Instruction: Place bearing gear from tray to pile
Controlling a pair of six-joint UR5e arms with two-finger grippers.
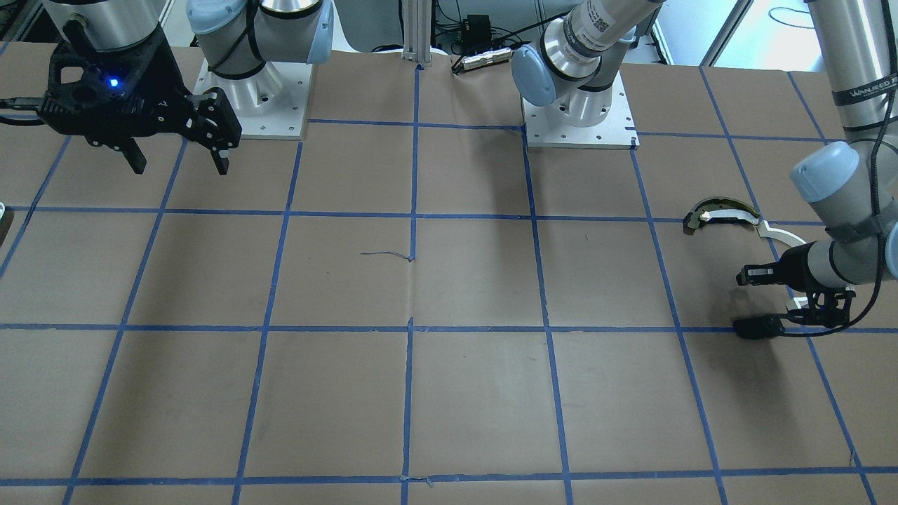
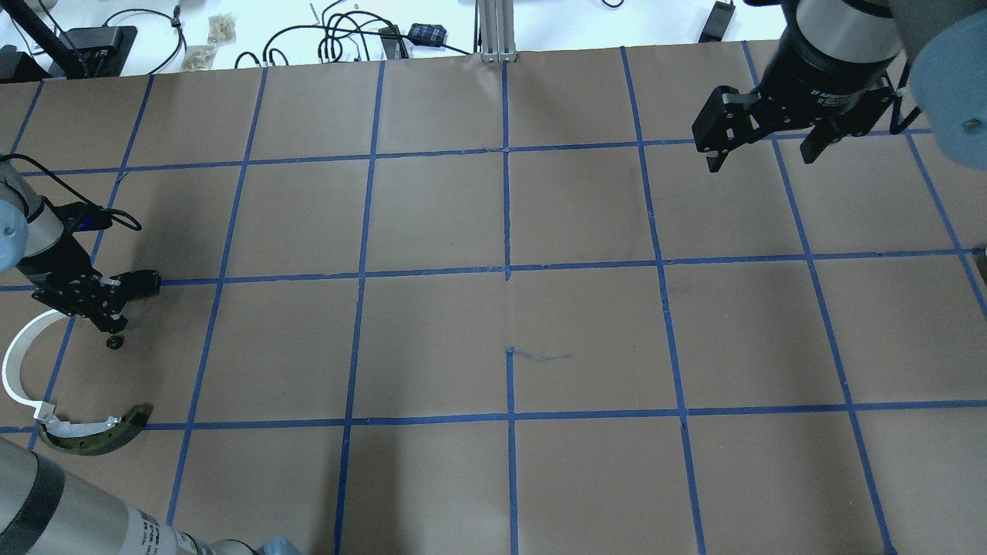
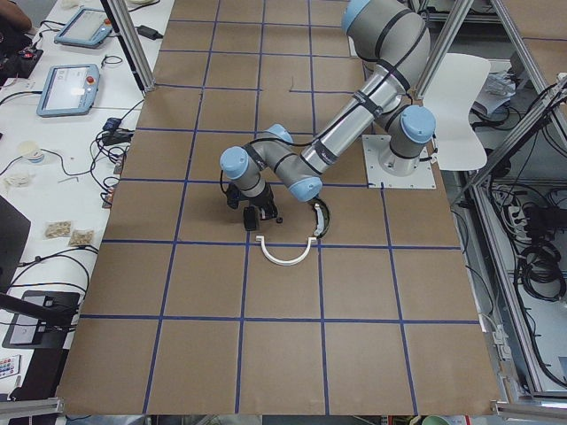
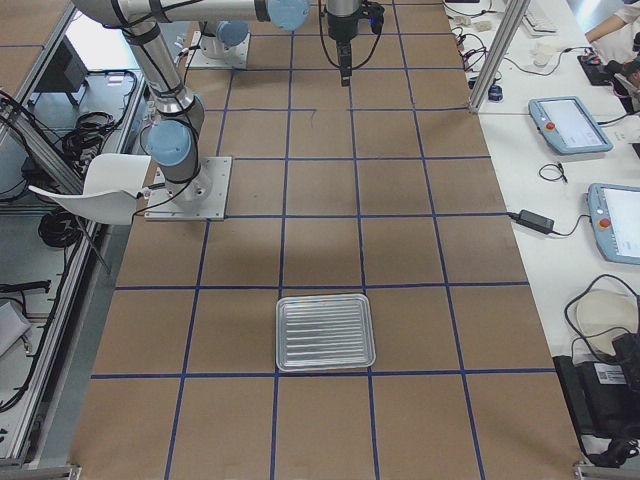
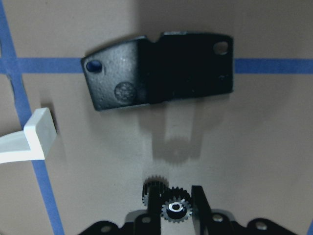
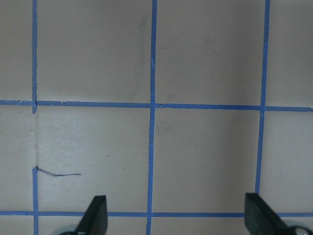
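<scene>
My left gripper (image 5: pixel 175 210) is shut on a small black bearing gear (image 5: pixel 175 208) and holds it just above the paper. It also shows at the left in the overhead view (image 2: pixel 114 338) and at the right in the front view (image 1: pixel 745 277). The pile lies around it. It consists of a flat black block (image 5: pixel 156 68) (image 2: pixel 141 282) just ahead of the fingers, a thin white arc strip (image 2: pixel 15 362) (image 5: pixel 24 139), and a dark-and-yellowish curved piece (image 2: pixel 96 433) (image 1: pixel 719 214). A silver-grey tray (image 4: pixel 325 332) lies at the table's right end. My right gripper (image 2: pixel 759 154) (image 1: pixel 179 158) hangs open and empty, high above the table.
Brown paper with a blue tape grid (image 2: pixel 506 270) covers the table. The two arm bases (image 1: pixel 256 91) (image 1: pixel 579 116) stand at the robot's edge. Cables and small devices (image 2: pixel 347 38) lie beyond the far edge.
</scene>
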